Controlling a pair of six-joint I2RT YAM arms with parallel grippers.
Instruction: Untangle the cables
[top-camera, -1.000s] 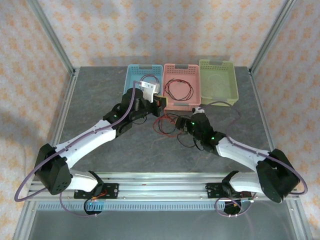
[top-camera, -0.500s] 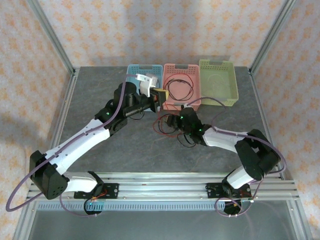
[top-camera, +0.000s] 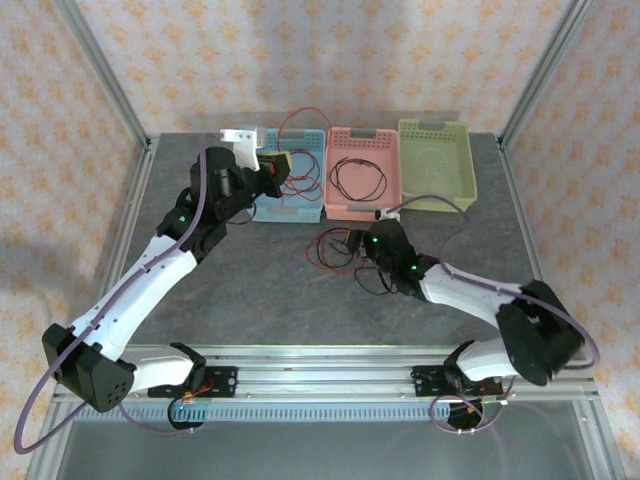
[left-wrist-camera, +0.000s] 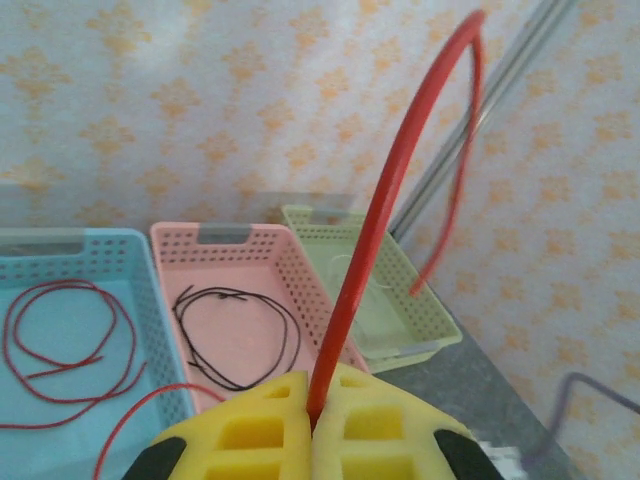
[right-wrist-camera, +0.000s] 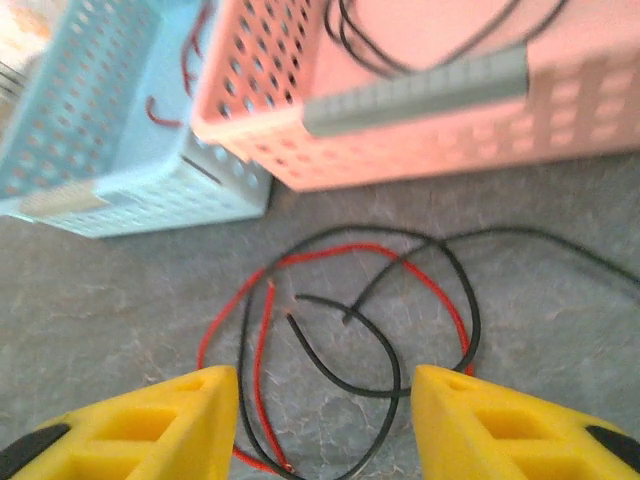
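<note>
Three baskets in a row at the far edge of the grey surface (top-camera: 200, 290).
- Blue basket (top-camera: 290, 213), left: holds a red coil (left-wrist-camera: 66, 284) lying loose on its floor.
- Pink basket (top-camera: 350, 212), middle: one black loop (left-wrist-camera: 230, 293), flat.
- Green basket (top-camera: 440, 202), right: a faint pale strand, barely legible.

Left gripper (left-wrist-camera: 312, 400), raised over the blue basket, jaws pressed together, pinching a red cable (left-wrist-camera: 370, 230). The cable arcs up and over, its free end hanging at the upper right of the wrist view.

Right gripper (right-wrist-camera: 325, 400), low near the surface, jaws spread, gripping nothing. A tangle (right-wrist-camera: 345, 247) of red and black strands lies on the surface just ahead of it, in front of the pink basket.
</note>
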